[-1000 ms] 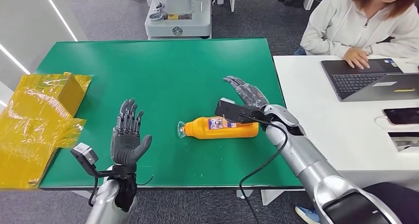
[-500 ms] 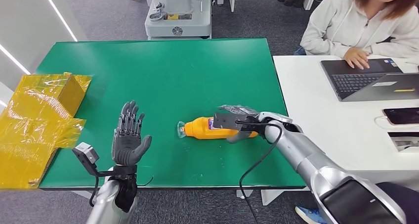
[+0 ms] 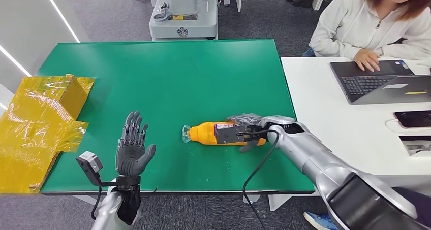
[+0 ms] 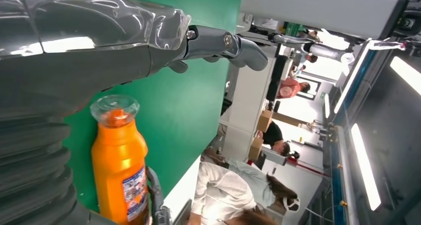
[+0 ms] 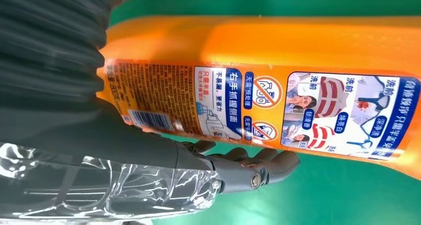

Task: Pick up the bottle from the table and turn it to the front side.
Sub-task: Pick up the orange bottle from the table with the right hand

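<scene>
The bottle point(image 3: 218, 132), orange with a clear cap, lies flat on its side on the green table point(image 3: 167, 72), cap end pointing to nine o'clock, base end under the right hand point(image 3: 249, 128). From the head view it sits at about four o'clock from the table's centre, near the front edge. The right hand is draped over the bottle's base half, fingers on the far side and thumb point(image 5: 248, 170) reaching round the near side; the right wrist view puts the fingertips by the label point(image 5: 298, 111) edge, the printed panel with its pictograms facing the camera. It looks like a wrap around the body, though whether the grasp is firm I cannot tell. The bottle is touching the table.

Over at seven o'clock, the left hand point(image 3: 133, 149) is raised upright, palm facing in, fingers spread, holding nothing. Its wrist view catches the bottle lying beside the hand's grey cover.

At nine o'clock, a cardboard box covered in yellow tape point(image 3: 40, 123) hangs off the table's left edge. At two o'clock, a person point(image 3: 371, 27) in a pale hoodie rests a hand on a laptop point(image 3: 376, 80) on the white desk point(image 3: 325, 118).
</scene>
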{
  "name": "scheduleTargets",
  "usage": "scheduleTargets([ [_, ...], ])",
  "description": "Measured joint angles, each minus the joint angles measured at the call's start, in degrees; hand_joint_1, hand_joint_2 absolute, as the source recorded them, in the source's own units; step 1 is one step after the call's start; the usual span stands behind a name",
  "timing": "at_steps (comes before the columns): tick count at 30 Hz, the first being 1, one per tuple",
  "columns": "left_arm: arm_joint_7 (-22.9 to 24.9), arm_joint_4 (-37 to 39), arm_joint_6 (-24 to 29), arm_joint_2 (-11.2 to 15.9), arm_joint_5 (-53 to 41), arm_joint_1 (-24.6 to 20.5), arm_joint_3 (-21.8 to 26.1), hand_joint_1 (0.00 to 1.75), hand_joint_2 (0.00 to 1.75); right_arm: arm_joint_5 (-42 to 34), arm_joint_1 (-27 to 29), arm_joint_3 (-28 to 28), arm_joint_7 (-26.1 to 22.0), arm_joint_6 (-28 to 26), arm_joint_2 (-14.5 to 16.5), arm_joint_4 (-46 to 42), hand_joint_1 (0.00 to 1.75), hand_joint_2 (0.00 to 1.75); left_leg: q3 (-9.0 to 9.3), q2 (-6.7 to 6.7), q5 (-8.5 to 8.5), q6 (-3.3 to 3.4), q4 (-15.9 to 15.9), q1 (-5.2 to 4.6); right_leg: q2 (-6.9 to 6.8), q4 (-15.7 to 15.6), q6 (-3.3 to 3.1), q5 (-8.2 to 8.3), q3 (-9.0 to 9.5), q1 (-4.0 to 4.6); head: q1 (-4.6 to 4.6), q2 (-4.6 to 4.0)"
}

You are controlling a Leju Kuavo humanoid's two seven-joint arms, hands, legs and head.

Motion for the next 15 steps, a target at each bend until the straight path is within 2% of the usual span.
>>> scheduleTargets([
  [6, 0.09, -0.33, 0.1, 0.01, -0.27, 1.08, 0.37, 0.0, 1.75, 4.58, -2.02, 6.8, 1.51, -5.9, 0.21, 0.42, 0.0, 1.75, 0.0, 0.0, 0.0, 0.0, 0.0, 0.0, 0.0, 0.0, 0.0, 0.0, 0.0, 0.0, 0.0, 0.0],
  [12, 0.1, -0.46, 0.43, -0.01, -0.42, 1.38, 0.78, 0.0, 1.75, 6.31, -2.65, 11.9, 2.57, -7.84, 0.55, 0.56, 0.01, 1.75, 0.0, 0.0, 0.0, 0.0, 0.0, 0.0, -0.01, 0.0, 0.0, 0.0, 0.0, 0.0, 0.01, 0.0],
  [13, 0.09, -0.46, 0.55, -0.01, -0.42, 1.39, 0.89, 0.0, 1.75, 6.73, -2.68, 12.7, 2.75, -8.12, 0.64, 0.65, 0.12, 1.75, 0.0, 0.0, 0.0, 0.0, 0.0, 0.0, -0.01, 0.0, 0.0, 0.0, 0.0, 0.0, 0.0, 0.0],
  [15, 0.04, -0.46, 0.73, -0.02, -0.42, 1.43, 1.05, 0.0, 1.75, 7.36, -2.7, 14.09, 3.05, -8.55, 0.78, 0.86, 0.54, 1.75, 0.0, 0.0, 0.0, 0.0, 0.0, 0.0, -0.01, 0.0, 0.0, 0.0, 0.0, 0.0, 0.01, 0.0],
])
